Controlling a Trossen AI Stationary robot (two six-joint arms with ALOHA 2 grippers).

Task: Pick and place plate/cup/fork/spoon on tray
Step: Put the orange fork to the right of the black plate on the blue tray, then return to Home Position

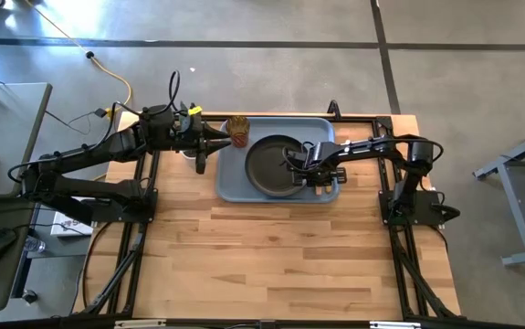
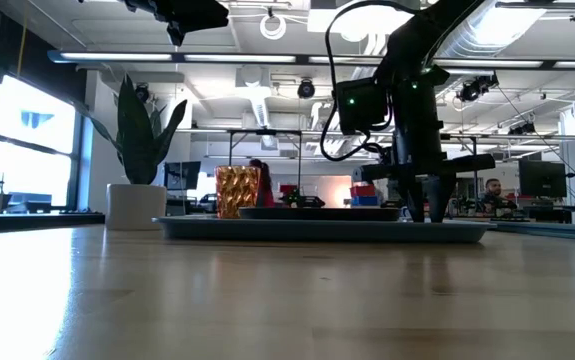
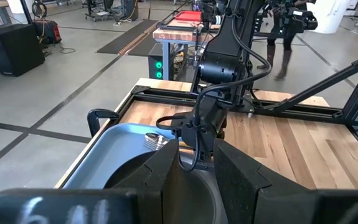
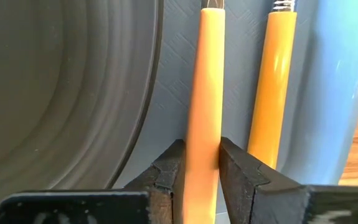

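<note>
The blue-grey tray [image 1: 235,178] lies at the table's far middle. On it rest the dark plate [image 1: 267,164] and, at its far left corner, the amber cup [image 1: 237,130], standing upright. Two orange-handled pieces of cutlery [image 4: 272,93] lie side by side on the tray floor between the plate [image 4: 54,93] and the tray's right rim; which is the fork and which the spoon I cannot tell. My right gripper [image 1: 312,172] points down over them, shut on the one nearer the plate. My left gripper [image 3: 196,171] hovers open above the tray's left end, near the cup. My right gripper has the orange handle [image 4: 205,124] of the piece nearer the plate between its two fingers, one fingertip [image 4: 172,165] against each long side. The fingers come from above, pointing down, and lie across the handle. The handle lies flat on the tray floor.
A white pot with a green plant [image 2: 135,205] stands on the table just left of the tray. Bare wood [image 1: 280,256] fills the table's near half. Black frame rails [image 1: 143,238] run along both sides. A metal cutlery end [image 3: 155,140] lies on the tray ahead of my left gripper.
</note>
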